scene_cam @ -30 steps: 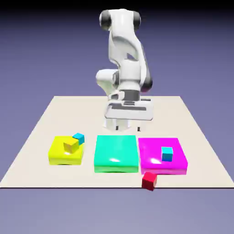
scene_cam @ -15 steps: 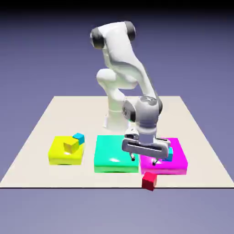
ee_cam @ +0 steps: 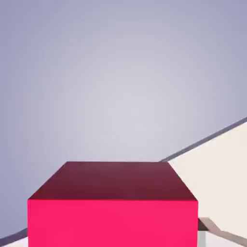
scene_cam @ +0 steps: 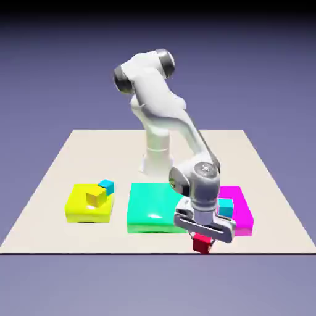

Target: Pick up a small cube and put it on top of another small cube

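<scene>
A small red cube [scene_cam: 200, 245] sits at the table's front edge, just in front of the magenta block [scene_cam: 241, 213]. My gripper [scene_cam: 202, 239] has come down over it and is shut on it, fingers on either side. In the hand view the red cube [ee_cam: 113, 212] fills the bottom, large, and hides most of the finger tips. A small cyan cube [scene_cam: 226, 207] rests on the magenta block, right behind my hand. A small yellow cube [scene_cam: 95, 197] and another cyan cube [scene_cam: 107, 185] sit on the yellow block [scene_cam: 80, 207].
A flat green block [scene_cam: 154, 207] lies between the yellow and magenta blocks. The table's front edge [scene_cam: 123, 252] runs just below the red cube. In the hand view the table's edge [ee_cam: 212, 137] slants across the right side.
The arm swung forward and down from the table's back to its front edge, passing over the magenta block. The jaws, open before, have shut on the red cube.
</scene>
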Controlling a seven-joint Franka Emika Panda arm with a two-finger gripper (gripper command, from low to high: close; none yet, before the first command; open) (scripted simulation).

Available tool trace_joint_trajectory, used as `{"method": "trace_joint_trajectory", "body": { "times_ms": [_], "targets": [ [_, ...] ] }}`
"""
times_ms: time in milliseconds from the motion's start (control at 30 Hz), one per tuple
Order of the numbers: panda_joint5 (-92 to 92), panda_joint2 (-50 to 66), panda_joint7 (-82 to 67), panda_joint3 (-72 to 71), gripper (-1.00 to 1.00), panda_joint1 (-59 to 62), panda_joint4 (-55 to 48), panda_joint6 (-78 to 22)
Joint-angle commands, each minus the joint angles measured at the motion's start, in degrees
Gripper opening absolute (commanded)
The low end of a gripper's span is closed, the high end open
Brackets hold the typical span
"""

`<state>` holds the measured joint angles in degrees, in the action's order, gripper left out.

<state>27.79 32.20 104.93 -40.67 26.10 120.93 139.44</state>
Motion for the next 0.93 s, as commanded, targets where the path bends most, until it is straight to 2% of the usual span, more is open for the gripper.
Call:
{"method": "trace_joint_trajectory", "body": {
  "times_ms": [0,433,500,667,700,900],
  "targets": [
    [-1.9,-2.1,-1.8,0.0,-1.0,-0.9,0.7,-0.7],
    [-28.2,-29.1,-26.0,0.2,-1.0,-13.3,10.5,-9.2],
    [-28.8,-29.6,-26.5,0.2,-1.0,-13.6,10.7,-9.4],
    [-20.8,-20.8,-20.9,3.6,-1.0,-16.8,13.6,0.5],
    [-20.8,-20.8,-20.9,3.6,1.0,-16.8,13.6,0.5],
    [-28.8,-29.6,-26.5,0.2,1.0,-13.6,10.7,-9.4]
  ]
}}
